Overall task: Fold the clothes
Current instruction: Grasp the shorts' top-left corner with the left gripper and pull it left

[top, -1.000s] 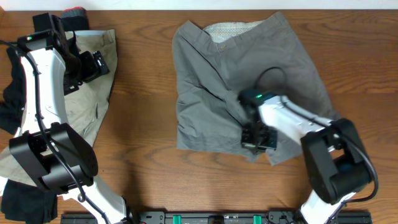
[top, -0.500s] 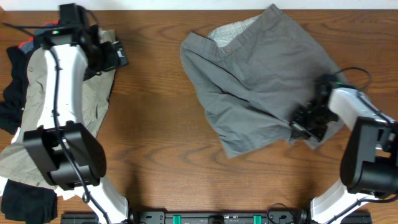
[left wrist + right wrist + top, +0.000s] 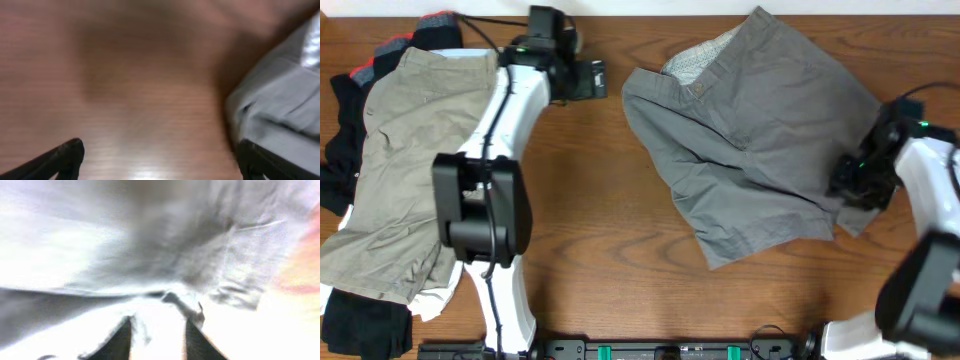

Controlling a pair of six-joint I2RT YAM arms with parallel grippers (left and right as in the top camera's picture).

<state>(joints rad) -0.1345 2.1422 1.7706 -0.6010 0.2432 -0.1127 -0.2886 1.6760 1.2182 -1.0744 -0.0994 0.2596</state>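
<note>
Crumpled dark grey cotton shorts [image 3: 760,130], pale speckled lining exposed, are spread centre-right on the wood-grain table [image 3: 580,220]. Their right edge is being released by the right gripper [image 3: 855,182]. The left gripper [image 3: 590,78], upper centre, is seen agape.

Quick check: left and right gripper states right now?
Left gripper: open, empty, over bare table.
Right gripper: opening at the right edge of the grey shorts; wrist view is blurred.

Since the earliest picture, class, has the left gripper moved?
Yes. The left gripper has travelled rightward along the table's far edge, off the khaki shorts towards the dark grey shorts.
</note>
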